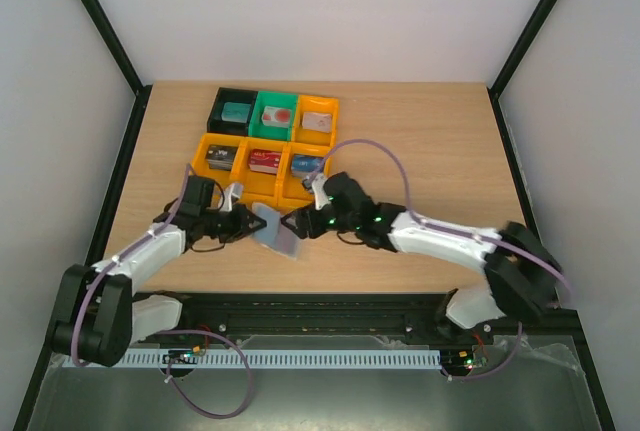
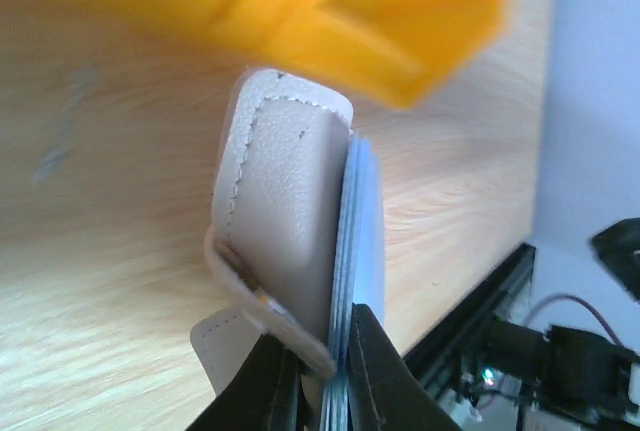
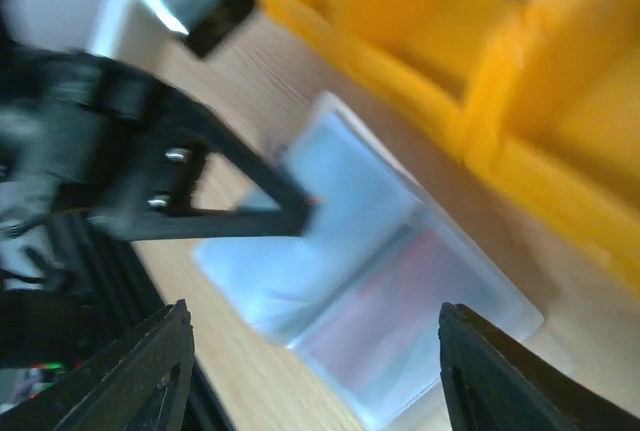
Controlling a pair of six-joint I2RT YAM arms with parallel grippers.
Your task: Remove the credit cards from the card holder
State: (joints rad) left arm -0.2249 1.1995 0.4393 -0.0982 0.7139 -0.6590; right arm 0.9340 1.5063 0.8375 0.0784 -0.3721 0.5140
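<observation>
Left end effector (image 2: 320,351) is pinching the holder (image 2: 290,211); right end effector (image 3: 312,311), hovering wide, should be closing on the red card (image 3: 400,296) alone.

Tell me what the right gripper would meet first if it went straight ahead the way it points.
Most likely the right gripper meets the opened card holder, which the left gripper pinches; depth is blurry.

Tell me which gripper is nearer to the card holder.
Left. The left gripper is shut on the card holder at its edge, so it touches it. The right gripper hangs open at the holder's opposite side, close but not visibly gripping it.
</observation>
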